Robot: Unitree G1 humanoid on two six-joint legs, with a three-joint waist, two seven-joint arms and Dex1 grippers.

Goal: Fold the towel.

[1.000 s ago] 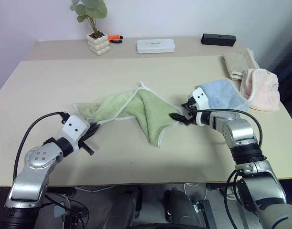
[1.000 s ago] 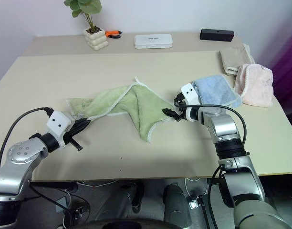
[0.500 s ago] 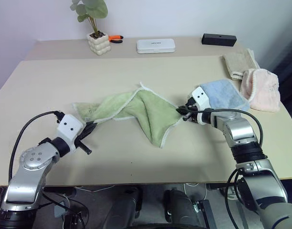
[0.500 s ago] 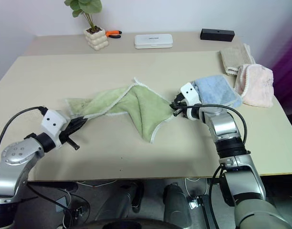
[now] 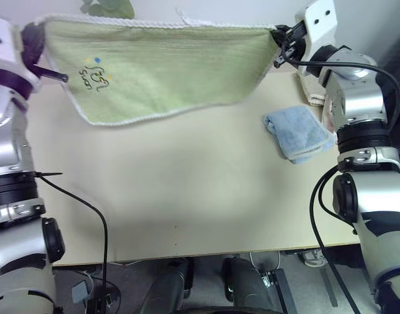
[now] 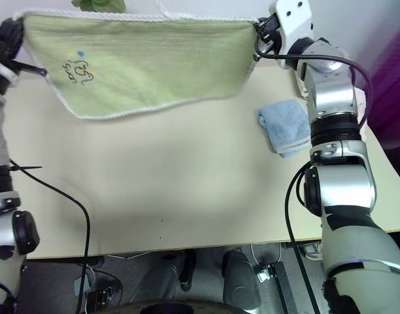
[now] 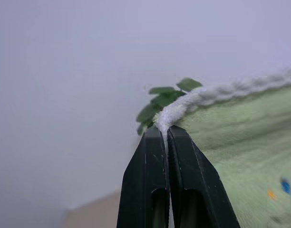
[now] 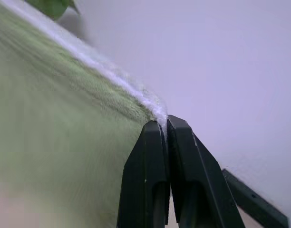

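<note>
The left gripper (image 7: 165, 130) is pinching one top corner of the towel (image 5: 167, 69), its two black fingers (image 7: 148, 166) pressed together on the white edging. The right gripper (image 8: 163, 124) is clamping the other top corner in the same way.

Below them a beige table (image 5: 187, 190) is standing in front of a plain pale wall (image 7: 64, 71). A folded light blue towel (image 5: 297, 133) is lying on the table near the right arm. Green leaves of a plant (image 7: 164, 97) are showing behind the top edge of the towel.

The towel is hanging in the air above the far part of the table, stretched between the two grippers. Its long axis is running from left to right, and its top edge is almost level. It is light green terry with a whitish stitched border, and a small dark logo (image 5: 95, 75) is sitting near the left corner. The bottom edge is rising toward the right side.
</note>
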